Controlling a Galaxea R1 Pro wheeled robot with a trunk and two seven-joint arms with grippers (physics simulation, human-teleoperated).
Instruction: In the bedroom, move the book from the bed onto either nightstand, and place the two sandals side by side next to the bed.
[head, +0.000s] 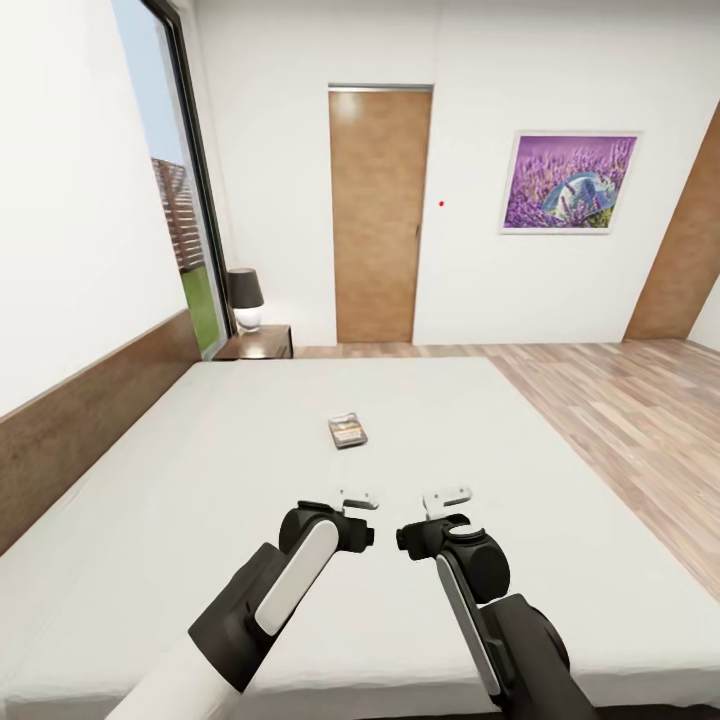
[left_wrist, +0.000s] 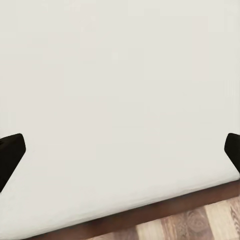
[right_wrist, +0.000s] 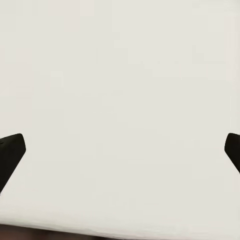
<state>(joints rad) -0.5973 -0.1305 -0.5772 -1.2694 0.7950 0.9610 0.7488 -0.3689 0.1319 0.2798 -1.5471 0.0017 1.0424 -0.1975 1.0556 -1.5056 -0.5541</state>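
A: What is taking up the bedroom?

B: The bed (head: 250, 480), its off-white mattress spreading from the headboard on the left toward the wood-plank floor (head: 620, 400). A brown door (head: 378, 215) and a lavender picture (head: 570, 182) are facing us on the far wall. The nightstand (head: 258, 342), carrying a lamp (head: 245, 298), is sitting at the bed's far corner.

A: And the arms?

B: Both are hovering over the near mattress. The left gripper (left_wrist: 120, 150) and right gripper (right_wrist: 120, 150) are holding their fingers wide apart, gripping nothing.

A: The book?

B: The book (head: 347, 430) is lying flat mid-mattress, beyond the grippers.
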